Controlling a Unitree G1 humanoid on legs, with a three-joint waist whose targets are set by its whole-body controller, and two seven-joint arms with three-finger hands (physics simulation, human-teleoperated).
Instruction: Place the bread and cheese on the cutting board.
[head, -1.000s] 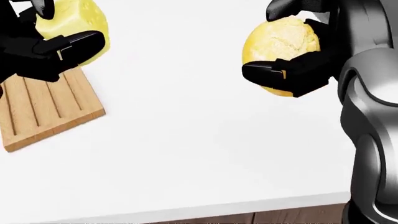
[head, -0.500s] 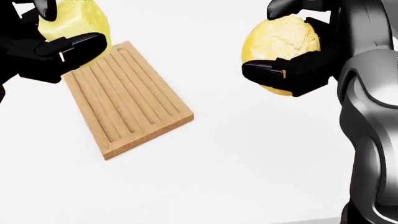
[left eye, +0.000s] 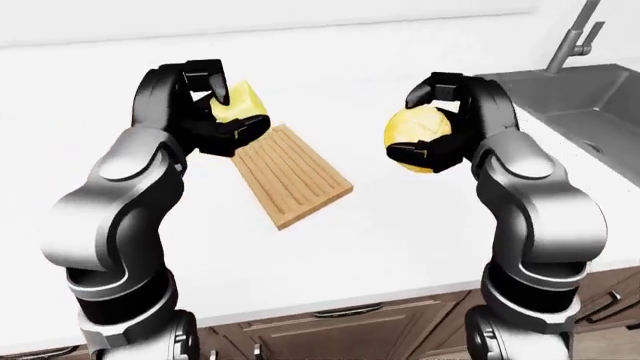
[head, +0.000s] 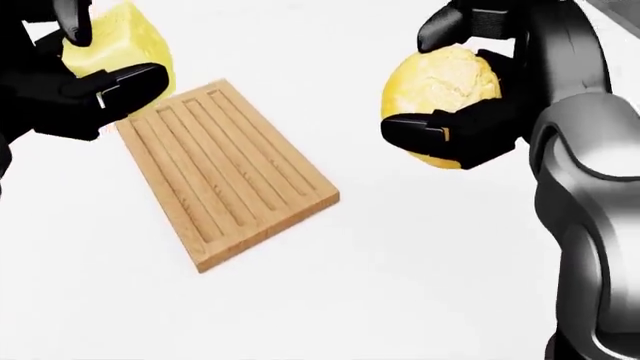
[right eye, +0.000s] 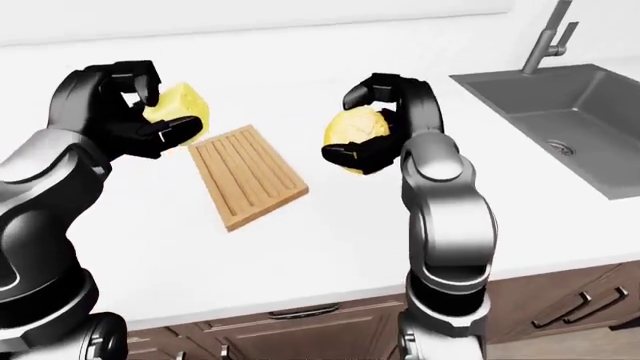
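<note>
Gripping cheese (head: 120, 41), bread (head: 440, 90), sink (right eye: 560, 124) (eye views only)

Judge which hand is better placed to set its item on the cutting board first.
Left. The left hand holds the cheese at the cutting board's corner; the right hand with bread is well off it.

The black three-fingered left hand (left eye: 208, 105) grips a pale yellow cheese wedge (left eye: 238, 105) above the grooved wooden cutting board's (left eye: 293, 175) upper end; the right hand (left eye: 440, 127) clasps a round yellow bread roll (left eye: 416, 133).
</note>
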